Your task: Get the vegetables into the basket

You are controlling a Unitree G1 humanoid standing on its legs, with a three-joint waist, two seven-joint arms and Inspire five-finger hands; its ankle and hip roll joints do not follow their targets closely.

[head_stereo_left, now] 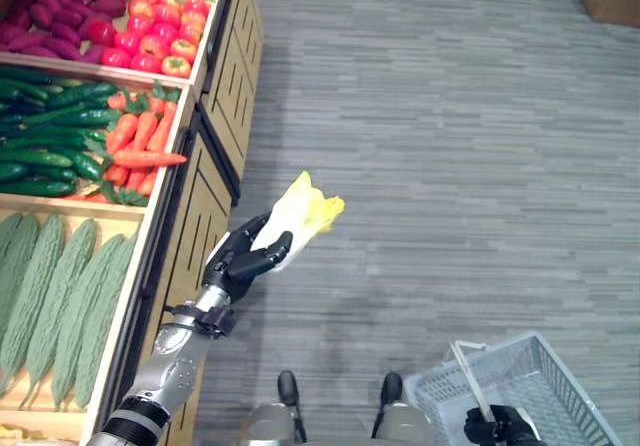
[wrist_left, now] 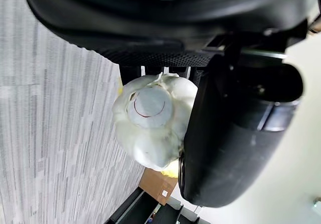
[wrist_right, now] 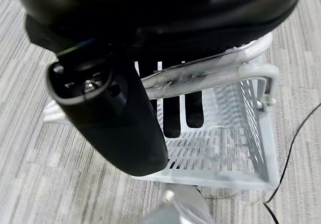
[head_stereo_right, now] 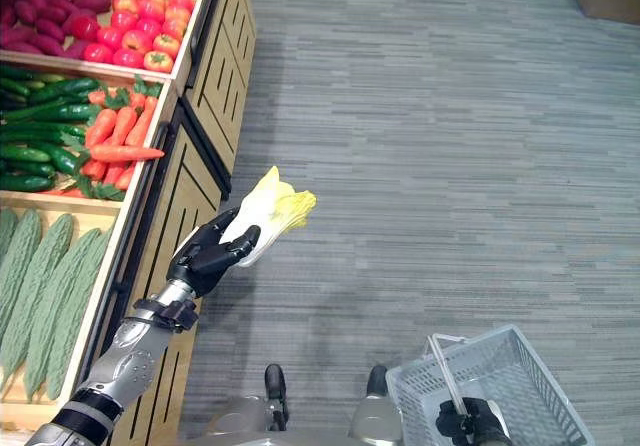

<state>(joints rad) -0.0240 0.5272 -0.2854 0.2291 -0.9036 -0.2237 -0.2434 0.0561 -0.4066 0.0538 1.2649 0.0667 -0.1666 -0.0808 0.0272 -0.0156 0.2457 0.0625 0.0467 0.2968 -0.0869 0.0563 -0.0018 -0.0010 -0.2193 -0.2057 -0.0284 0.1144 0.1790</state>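
Over the grey plank floor [head_stereo_left: 450,116] beside the produce shelves [head_stereo_left: 90,136], the left hand [head_stereo_left: 243,257] curls its fingers round a pale yellow cabbage [head_stereo_left: 300,211], held clear for carrying, while the right hand [head_stereo_left: 500,424] grips the white basket [head_stereo_left: 560,386] by its handle [head_stereo_left: 468,371] to receive it.

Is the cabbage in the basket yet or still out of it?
Out. The left hand holds the cabbage above the floor, apart from the basket, hanging from the right hand.
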